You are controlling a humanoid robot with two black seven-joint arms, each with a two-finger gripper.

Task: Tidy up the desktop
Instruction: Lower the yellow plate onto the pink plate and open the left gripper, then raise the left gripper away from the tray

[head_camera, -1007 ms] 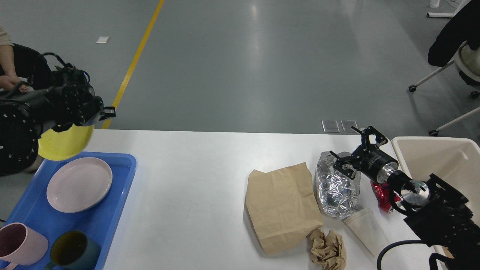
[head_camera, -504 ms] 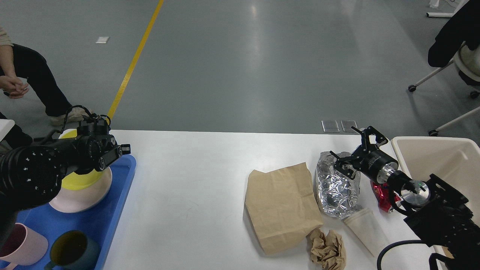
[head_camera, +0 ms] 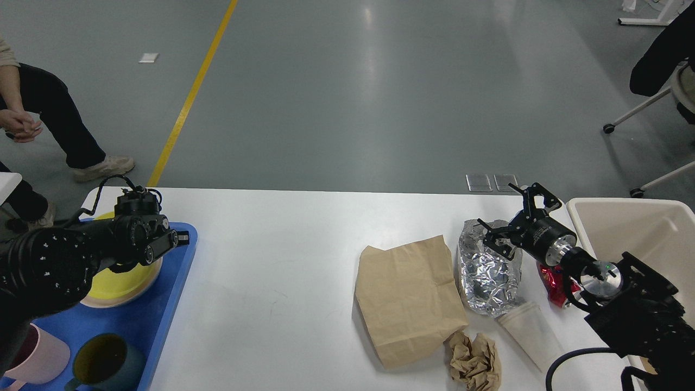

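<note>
The white desktop (head_camera: pixel 282 244) holds a blue tray (head_camera: pixel 155 320) at the left. In the tray a yellow plate (head_camera: pixel 125 278) lies on a pink plate (head_camera: pixel 100 302). My left gripper (head_camera: pixel 165 239) sits low over the yellow plate's far edge, and its dark fingers cannot be told apart. On the right lie a brown paper bag (head_camera: pixel 410 298), a crumpled foil bag (head_camera: pixel 486 274), a crumpled paper ball (head_camera: pixel 473 361), a tipped white paper cup (head_camera: pixel 529 331) and a red wrapper (head_camera: pixel 553 282). My right gripper (head_camera: pixel 509 214) stands open just above the foil bag's top.
A pink mug (head_camera: pixel 32 358) and a dark green mug (head_camera: pixel 106 364) stand at the tray's near end. A beige bin (head_camera: pixel 635 228) stands at the right edge of the desk. A seated person (head_camera: pixel 38 119) is beyond the far left corner, and a wheeled chair (head_camera: pixel 659 81) at the far right.
My left arm has brought the yellow plate down from above the tray onto the pink plate and has dropped lower. The right arm has not moved.
</note>
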